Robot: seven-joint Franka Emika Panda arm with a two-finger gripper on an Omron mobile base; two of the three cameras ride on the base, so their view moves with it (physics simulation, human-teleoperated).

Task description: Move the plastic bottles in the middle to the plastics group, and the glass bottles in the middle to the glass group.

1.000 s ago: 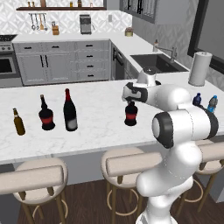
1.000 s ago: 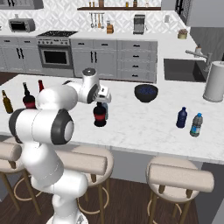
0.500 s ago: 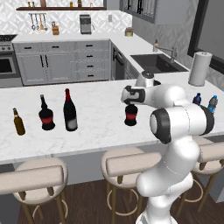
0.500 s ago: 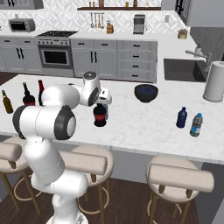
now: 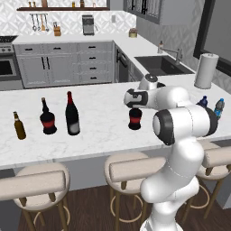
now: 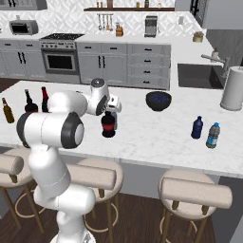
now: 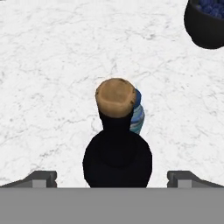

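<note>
Hand (image 7: 112,177) spread above squat bottle (image 7: 117,157), light-blue bottle (image 7: 137,114) mostly hidden behind

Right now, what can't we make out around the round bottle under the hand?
- Small light-blue bottle: hand view, mostly hidden behind the round dark bottle; in the left base view it cannot be made out.
- Round bottle's neck and cork: left base view, covered by the hand; right base view, same.
- Dark bowl: hand view, cut off by the top right edge.
- Hand's fingertips: bottoms cut by the bottom edge.
</note>
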